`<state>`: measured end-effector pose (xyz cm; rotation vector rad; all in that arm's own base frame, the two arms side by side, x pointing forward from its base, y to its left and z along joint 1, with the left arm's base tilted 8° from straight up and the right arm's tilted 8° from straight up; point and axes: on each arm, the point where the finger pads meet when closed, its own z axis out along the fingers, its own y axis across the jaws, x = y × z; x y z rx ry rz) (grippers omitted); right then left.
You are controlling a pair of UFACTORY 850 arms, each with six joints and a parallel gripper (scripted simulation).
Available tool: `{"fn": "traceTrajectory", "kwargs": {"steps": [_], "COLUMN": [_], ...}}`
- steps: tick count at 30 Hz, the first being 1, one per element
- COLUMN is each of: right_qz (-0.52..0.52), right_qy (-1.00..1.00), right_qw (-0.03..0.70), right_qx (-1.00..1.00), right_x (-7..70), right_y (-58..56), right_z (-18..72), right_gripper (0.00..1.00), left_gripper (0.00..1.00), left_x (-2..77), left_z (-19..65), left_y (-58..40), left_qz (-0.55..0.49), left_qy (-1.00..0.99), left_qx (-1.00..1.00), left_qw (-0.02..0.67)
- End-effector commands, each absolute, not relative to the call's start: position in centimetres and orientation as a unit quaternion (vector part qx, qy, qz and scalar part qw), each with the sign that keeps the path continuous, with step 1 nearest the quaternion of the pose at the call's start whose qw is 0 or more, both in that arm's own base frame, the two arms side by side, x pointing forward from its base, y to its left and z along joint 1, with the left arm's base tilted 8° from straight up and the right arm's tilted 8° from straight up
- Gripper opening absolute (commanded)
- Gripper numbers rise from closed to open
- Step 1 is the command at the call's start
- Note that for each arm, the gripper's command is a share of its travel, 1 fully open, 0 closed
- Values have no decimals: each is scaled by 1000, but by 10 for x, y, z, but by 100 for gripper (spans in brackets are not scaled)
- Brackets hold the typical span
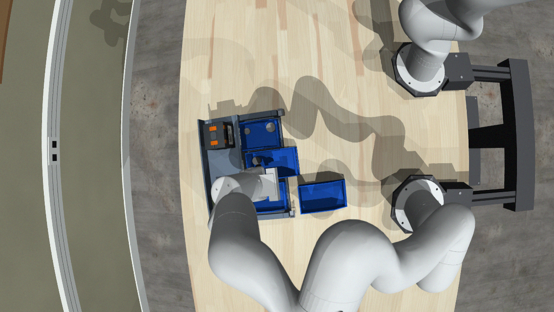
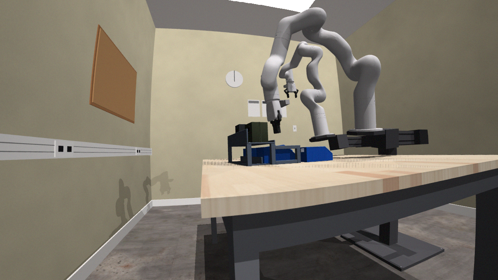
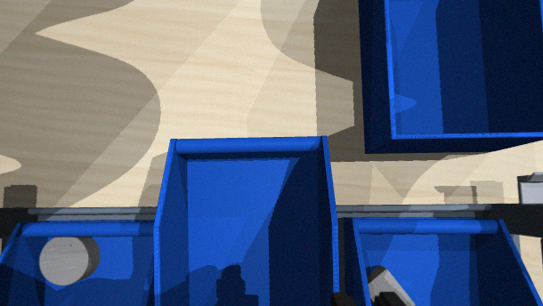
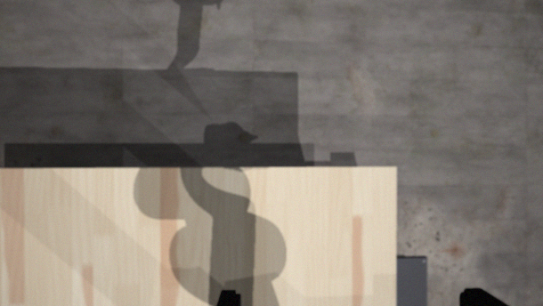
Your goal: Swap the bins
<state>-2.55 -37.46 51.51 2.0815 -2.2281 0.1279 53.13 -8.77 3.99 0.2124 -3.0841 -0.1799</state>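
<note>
The middle blue bin (image 1: 286, 160) (image 3: 231, 200) sits on the shelf (image 1: 221, 160) (image 2: 237, 141) with its open front facing out. Its front part sticks out over the shelf's front lip (image 3: 98, 214). A round grey part (image 1: 256, 160) shows near its back. The empty blue bin (image 1: 321, 196) (image 2: 315, 154) (image 3: 458, 67) stands upright on the table in front of the shelf. My left gripper (image 2: 277, 129) (image 3: 365, 299) is nearly closed with nothing between its fingers, above the shelf beside the middle bin's side wall. My right gripper (image 2: 291, 93) (image 4: 351, 297) is open and empty, high up and away from the shelf.
Bins on both sides hold grey parts: one bin (image 1: 257, 138) (image 3: 120, 258) and the other (image 1: 283, 193) (image 3: 423, 258). A black box with orange marks (image 1: 218, 135) and a dark green box (image 2: 257, 132) stand on the upper board. The left arm reaches over one shelf end.
</note>
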Motion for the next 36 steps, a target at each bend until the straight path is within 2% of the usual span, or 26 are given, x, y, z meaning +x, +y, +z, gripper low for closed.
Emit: {"fn": "traceTrajectory", "kwargs": {"steps": [1, 8, 9, 31, 36], "right_qz": [43, 43, 43, 43, 43], "right_qy": [-729, -729, -729, -729, -729], "right_qw": [46, 46, 46, 46, 46], "right_qx": [681, 681, 681, 681, 681], "right_x": [-26, -26, -26, -26, -26], "right_y": [-375, -375, -375, -375, -375], "right_z": [516, 516, 516, 516, 516], "right_gripper": [100, 100, 100, 100, 100], "left_gripper": [11, 11, 0, 0, 0], "left_x": [532, 532, 532, 532, 515], "left_z": [41, 42, 42, 42, 34], "left_y": [-88, -88, -88, -88, -95], "left_qz": [-58, -58, -58, -58, -75], "left_qy": [-996, -996, -996, -996, -994], "left_qx": [69, 69, 69, 68, -74], "left_qw": [22, 22, 22, 22, 16]}}
